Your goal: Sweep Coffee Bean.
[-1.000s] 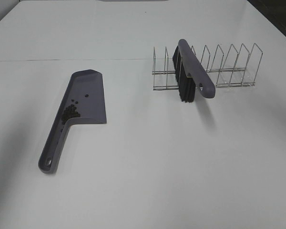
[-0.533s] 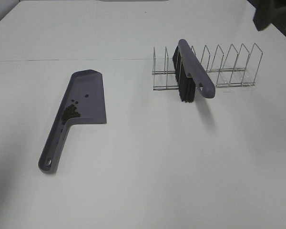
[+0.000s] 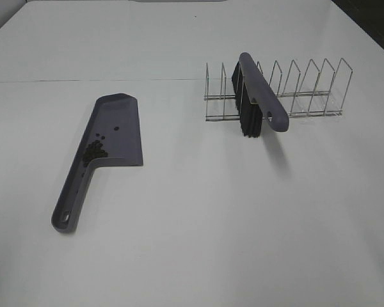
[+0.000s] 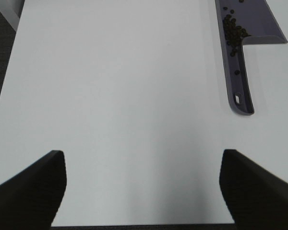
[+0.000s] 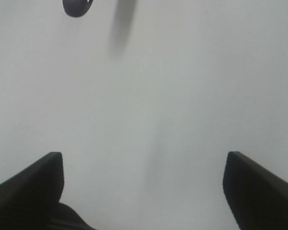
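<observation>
You see neither arm in the high view. In the left wrist view the dustpan (image 4: 240, 52) is cut off by the frame edge, so its mouth is lost, but the coffee bean (image 4: 234, 31) cluster is large enough to make out single beans. In the right wrist view only the brush (image 5: 77, 6) handle's tip shows, blurred; both tools' fingers (image 5: 33, 187) run off frame

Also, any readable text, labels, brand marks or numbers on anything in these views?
None readable in any view.
Dustpan: plain, no marking seen.
Brush: plain handle, no label seen.
Wire rack: bare wire.
Table: blank white.
</observation>
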`<action>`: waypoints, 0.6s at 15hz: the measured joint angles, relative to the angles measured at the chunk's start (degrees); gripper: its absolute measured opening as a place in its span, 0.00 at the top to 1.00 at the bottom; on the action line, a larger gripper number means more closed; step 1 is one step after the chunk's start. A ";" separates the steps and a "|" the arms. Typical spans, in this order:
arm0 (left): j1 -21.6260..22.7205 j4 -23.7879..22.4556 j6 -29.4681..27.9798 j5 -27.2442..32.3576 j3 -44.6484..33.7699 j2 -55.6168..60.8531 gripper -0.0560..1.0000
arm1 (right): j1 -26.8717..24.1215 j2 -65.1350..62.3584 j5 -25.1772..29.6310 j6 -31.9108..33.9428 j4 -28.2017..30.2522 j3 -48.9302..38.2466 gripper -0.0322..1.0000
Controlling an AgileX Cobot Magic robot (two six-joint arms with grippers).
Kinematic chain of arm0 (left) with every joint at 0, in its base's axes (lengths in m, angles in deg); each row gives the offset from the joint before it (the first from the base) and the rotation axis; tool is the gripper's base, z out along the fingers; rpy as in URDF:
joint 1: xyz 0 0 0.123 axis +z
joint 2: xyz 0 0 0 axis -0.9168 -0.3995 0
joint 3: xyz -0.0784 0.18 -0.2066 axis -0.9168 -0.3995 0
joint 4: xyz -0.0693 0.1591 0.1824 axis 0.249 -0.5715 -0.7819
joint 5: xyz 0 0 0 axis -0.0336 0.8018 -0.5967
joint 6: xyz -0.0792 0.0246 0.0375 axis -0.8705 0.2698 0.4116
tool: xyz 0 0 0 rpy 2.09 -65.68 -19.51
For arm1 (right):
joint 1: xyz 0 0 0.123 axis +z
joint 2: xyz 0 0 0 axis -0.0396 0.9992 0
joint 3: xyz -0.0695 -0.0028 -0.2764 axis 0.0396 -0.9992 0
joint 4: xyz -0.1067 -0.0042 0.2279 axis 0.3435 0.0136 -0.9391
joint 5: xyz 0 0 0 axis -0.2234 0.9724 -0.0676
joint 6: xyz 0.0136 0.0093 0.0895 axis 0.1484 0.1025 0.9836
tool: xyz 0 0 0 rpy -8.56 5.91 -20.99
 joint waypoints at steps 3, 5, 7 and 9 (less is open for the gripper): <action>0.00 1.26 1.55 0.29 -4.01 5.39 0.19 | 0.00 -5.44 -1.20 0.17 -0.11 -7.39 0.23; 0.00 1.89 2.06 0.23 -4.18 10.77 0.19 | 0.00 -12.32 -2.41 0.17 -0.34 -14.50 0.23; 0.00 2.01 2.06 0.11 -4.18 13.98 0.19 | 0.00 -16.62 -3.15 0.17 -0.57 -16.90 0.23; 0.00 2.06 2.06 0.11 -4.18 16.10 0.19 | 0.00 -19.94 -3.72 0.17 -1.09 -16.96 0.23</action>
